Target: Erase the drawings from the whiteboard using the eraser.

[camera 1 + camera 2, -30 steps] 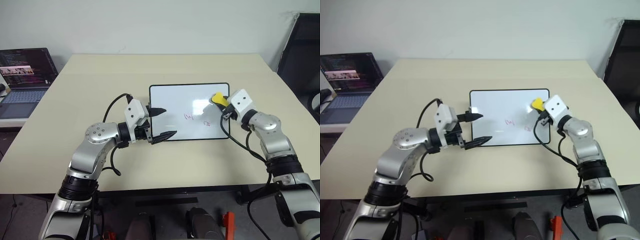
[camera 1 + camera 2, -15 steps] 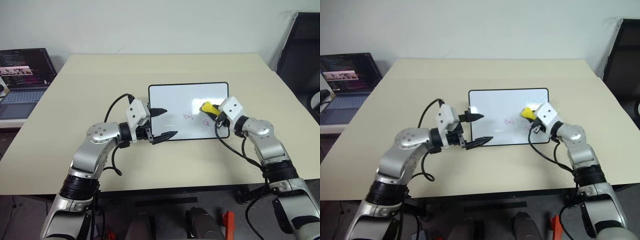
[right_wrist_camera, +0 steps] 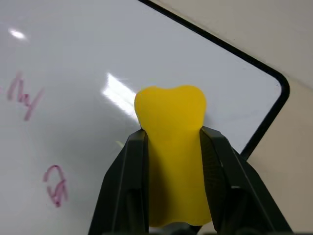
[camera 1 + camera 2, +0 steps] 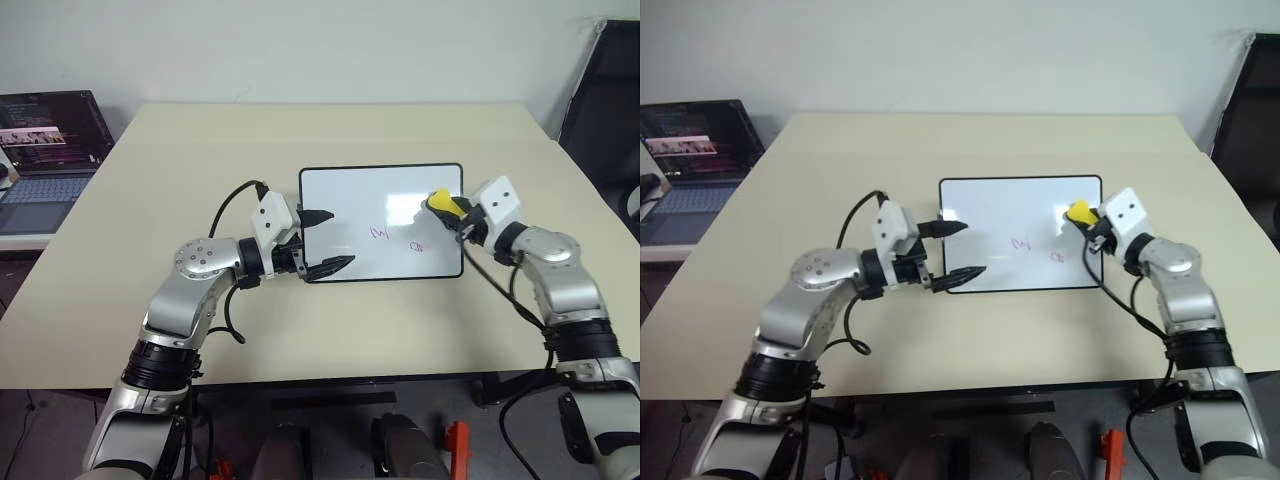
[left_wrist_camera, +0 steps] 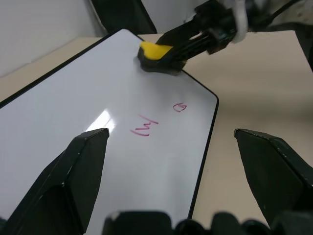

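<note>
PROGRESS: not finished, two red drawings [image 4: 378, 233] remained at whiteboard [image 4: 350, 195] centre | LEFT: left gripper [image 4: 322, 241] fingers apart, empty, straddling the board's left edge | RIGHT: right gripper [image 4: 452, 210] clamped on eraser [image 4: 438, 201], centre-right of frame, over the board's right end | UNCLEAR: whether the eraser touched the board; surface [image 4: 200, 140] far edge.

An office or lab workspace: a broad beige table [image 4: 150, 190] stands against a plain pale wall [image 4: 320, 45]. Just beside the table's left edge, an open laptop [image 4: 45, 140] shows lines of code on a lit screen. Near the table's far right corner stands a dark chair [image 4: 605, 90].
</note>
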